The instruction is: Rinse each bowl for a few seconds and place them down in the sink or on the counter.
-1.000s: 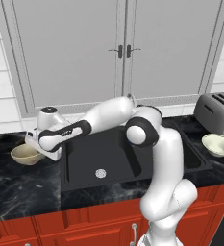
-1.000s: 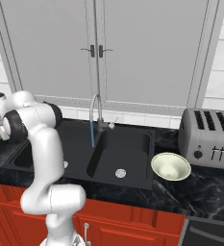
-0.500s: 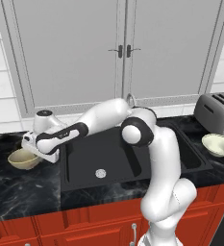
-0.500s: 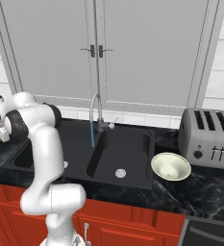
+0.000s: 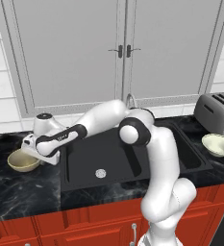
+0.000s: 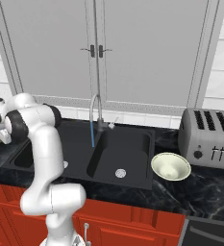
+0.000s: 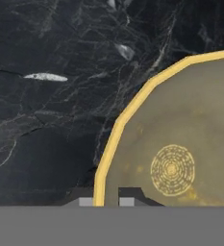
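The tan-gold bowl [image 5: 22, 162] sits low on the black marble counter [image 5: 17, 194] left of the sink [image 5: 84, 161], and I cannot tell whether its base touches. My gripper [image 5: 35, 153] is open around its right rim. In the hand view the two fingertips straddle the yellow rim, with the gripper [image 7: 106, 202] over the counter [image 7: 51, 120] and the mottled inside of the bowl [image 7: 180, 144] to the right. The cream-white bowl [image 5: 220, 144] rests on the counter right of the sink [image 6: 128, 149], also seen as the pale bowl [image 6: 170, 166].
The curved steel faucet [image 6: 95, 113] runs a thin blue stream into the left basin. A silver toaster [image 6: 209, 137] stands at the back right, beside the cream bowl. Grey wall cabinets hang above. My arm stretches across the sink toward the left counter.
My arm has swung further left and down with the tan-gold bowl, lowering it from just above the counter to counter level. The cream bowl has not moved.
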### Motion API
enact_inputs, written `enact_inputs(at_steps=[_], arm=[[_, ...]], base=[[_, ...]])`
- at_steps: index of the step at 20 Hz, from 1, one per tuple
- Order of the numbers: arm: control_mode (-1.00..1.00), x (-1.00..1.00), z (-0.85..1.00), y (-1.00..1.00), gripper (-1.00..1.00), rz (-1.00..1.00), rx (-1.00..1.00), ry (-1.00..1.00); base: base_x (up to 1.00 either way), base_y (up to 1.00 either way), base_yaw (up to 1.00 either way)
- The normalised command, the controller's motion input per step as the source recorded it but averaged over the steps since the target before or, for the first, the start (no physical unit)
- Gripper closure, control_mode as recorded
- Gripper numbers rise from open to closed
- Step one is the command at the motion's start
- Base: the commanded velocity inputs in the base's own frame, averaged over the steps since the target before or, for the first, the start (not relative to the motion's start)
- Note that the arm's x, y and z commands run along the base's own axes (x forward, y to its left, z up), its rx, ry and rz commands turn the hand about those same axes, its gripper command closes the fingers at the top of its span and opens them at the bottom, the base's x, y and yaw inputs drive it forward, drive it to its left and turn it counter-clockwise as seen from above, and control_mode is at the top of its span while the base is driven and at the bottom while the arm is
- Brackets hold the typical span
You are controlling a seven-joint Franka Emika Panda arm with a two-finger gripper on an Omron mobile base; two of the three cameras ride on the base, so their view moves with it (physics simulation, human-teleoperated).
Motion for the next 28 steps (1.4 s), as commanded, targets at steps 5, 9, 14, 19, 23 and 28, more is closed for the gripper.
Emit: enact_inputs(at_steps=[5, 9, 14, 19, 23, 28], arm=[[-1.0, 0.0, -0.16, 0.12, 1.0, 0.03, 0.0, 0.0], [-1.0, 0.12, -0.11, 0.18, -1.0, 0.01, 0.0, 0.0], [-1.0, 0.03, 0.0, 0.01, -1.0, 0.01, 0.0, 0.0], [-1.0, 0.0, 0.08, 0.0, -1.0, 0.03, 0.0, 0.0], [-1.0, 0.0, 0.22, 0.0, -1.0, 0.03, 0.0, -0.02], [-1.0, -0.02, 0.35, -0.02, -1.0, 0.03, 0.0, -0.04]], base=[[0.0, 0.0, 0.0], [0.0, 0.0, 0.0], [0.0, 0.0, 0.0], [0.0, 0.0, 0.0], [0.0, 0.0, 0.0], [0.0, 0.0, 0.0]])
